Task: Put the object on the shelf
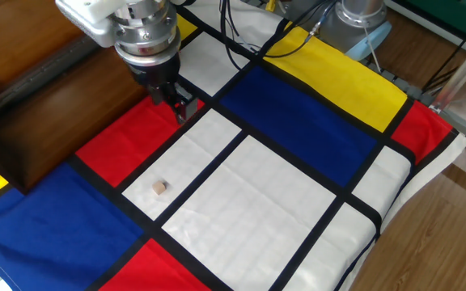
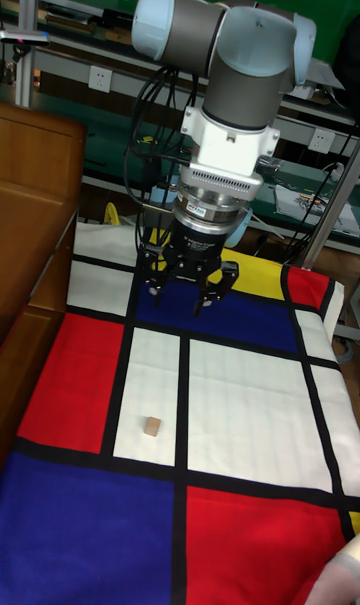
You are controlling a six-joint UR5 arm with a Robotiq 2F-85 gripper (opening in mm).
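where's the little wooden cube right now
The cube lies in the near-left corner of a white cloth panel, beside the black stripe, apart from the open hand above and the shelf.

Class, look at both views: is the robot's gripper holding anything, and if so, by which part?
Nothing is held. The gripper hangs open above the cloth, and the cube lies apart on a white panel.

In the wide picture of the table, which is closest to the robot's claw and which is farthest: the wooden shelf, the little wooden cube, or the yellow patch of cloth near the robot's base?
From the gripper, in the fixed view:
1. The shelf, right beside it, at the table's left edge.
2. The cube, on a white square, nearer the camera.
3. The yellow patch, farthest, toward the back right.
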